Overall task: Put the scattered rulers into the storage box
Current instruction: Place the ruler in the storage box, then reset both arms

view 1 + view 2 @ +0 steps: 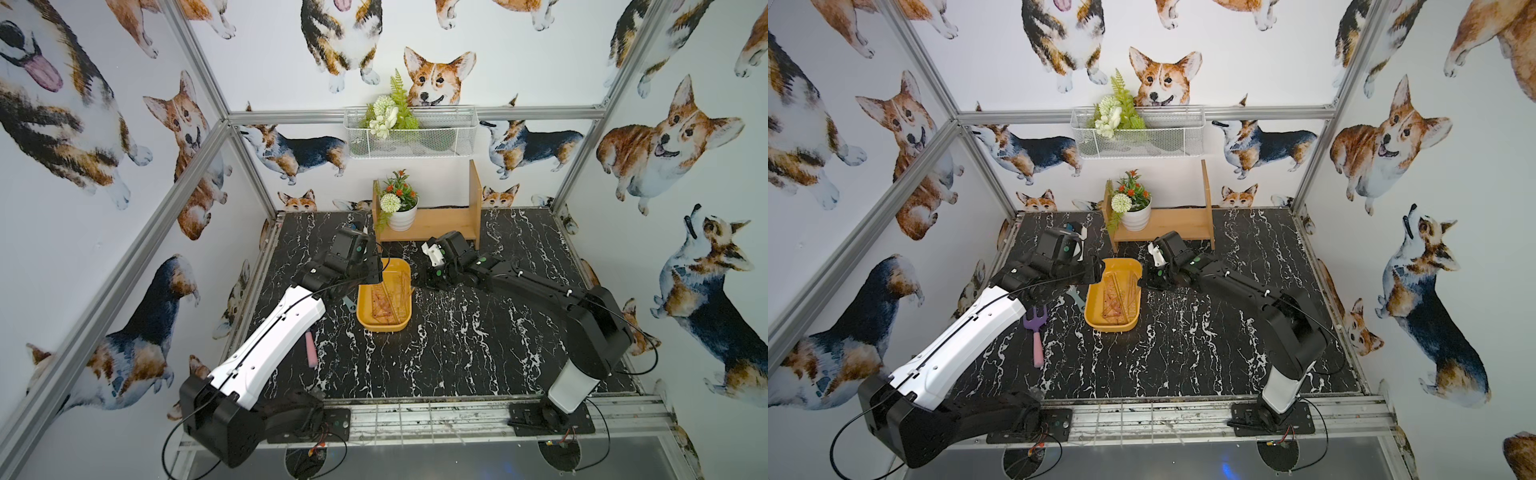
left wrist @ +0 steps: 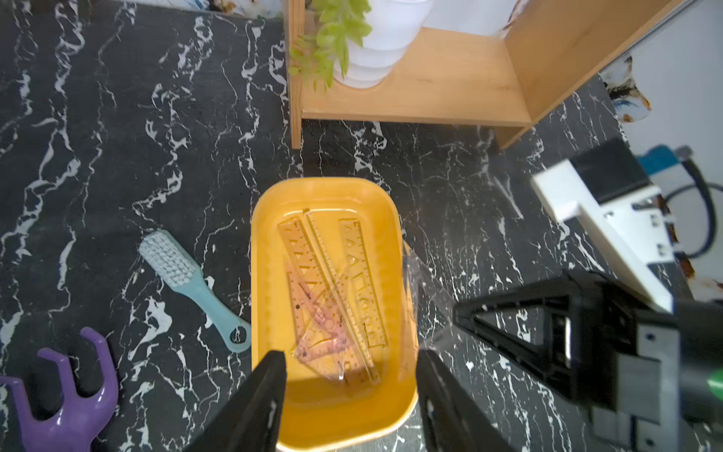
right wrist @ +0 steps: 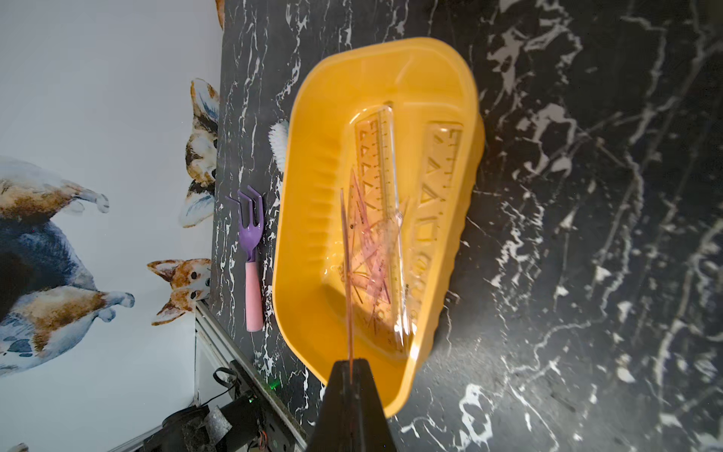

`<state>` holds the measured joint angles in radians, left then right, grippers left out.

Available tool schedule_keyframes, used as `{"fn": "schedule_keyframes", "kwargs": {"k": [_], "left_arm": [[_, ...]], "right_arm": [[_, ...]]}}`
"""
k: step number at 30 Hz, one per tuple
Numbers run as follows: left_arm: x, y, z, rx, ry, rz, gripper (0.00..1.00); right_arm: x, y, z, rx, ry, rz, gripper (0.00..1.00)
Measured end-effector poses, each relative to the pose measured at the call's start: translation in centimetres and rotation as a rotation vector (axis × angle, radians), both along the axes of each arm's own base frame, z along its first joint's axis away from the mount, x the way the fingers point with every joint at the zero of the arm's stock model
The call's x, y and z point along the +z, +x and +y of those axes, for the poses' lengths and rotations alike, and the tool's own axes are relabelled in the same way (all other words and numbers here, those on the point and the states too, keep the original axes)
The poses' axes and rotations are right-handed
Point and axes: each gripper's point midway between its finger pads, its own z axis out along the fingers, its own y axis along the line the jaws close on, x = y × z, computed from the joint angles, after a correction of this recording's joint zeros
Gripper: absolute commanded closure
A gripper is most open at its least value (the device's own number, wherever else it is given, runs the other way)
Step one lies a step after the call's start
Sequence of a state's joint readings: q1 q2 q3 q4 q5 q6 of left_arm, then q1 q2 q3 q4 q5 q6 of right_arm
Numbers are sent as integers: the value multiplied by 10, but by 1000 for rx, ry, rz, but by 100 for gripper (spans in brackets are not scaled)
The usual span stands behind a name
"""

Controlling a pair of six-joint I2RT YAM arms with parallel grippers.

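The mustard-yellow storage box (image 1: 382, 327) (image 1: 1108, 327) lies mid-table between both arms. Several clear rulers (image 2: 332, 281) (image 3: 385, 219), among them a stencil strip and a pinkish set square, lie inside it. My left gripper (image 2: 352, 356) hovers over the box's (image 2: 266, 274) near end, open and holding nothing. My right gripper (image 3: 351, 363) (image 2: 457, 313) is shut on one more clear ruler (image 3: 346, 274) (image 2: 428, 285). That ruler stands on edge at the box's (image 3: 309, 195) rim on the right arm's side; whether it touches the box I cannot tell.
A purple rake with a pink handle (image 1: 1034, 328) (image 2: 74, 403) and a pale blue brush (image 2: 187, 281) lie left of the box. A wooden shelf (image 1: 436, 226) with a potted plant (image 1: 401, 216) stands behind it. A white wire basket (image 1: 411, 137) hangs on the back wall.
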<state>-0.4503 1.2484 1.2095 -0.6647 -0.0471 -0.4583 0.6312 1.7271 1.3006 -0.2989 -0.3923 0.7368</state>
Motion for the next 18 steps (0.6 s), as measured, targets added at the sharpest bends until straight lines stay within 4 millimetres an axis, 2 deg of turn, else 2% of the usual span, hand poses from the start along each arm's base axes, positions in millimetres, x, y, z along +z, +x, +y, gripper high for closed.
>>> {"fn": "schedule_keyframes", "kwargs": {"k": [5, 10, 13, 18], "left_arm": [[0, -8, 27, 61, -42, -10, 39], [-6, -18, 42, 84, -79, 0, 37], [-8, -22, 52, 113, -92, 0, 35], [-10, -27, 57, 119, -110, 3, 30]], "right_arm": [[-15, 11, 26, 32, -40, 17, 100], [-28, 19, 50, 69, -68, 23, 99], [-34, 23, 55, 75, -86, 30, 87], [-32, 29, 55, 74, -114, 10, 59]]}}
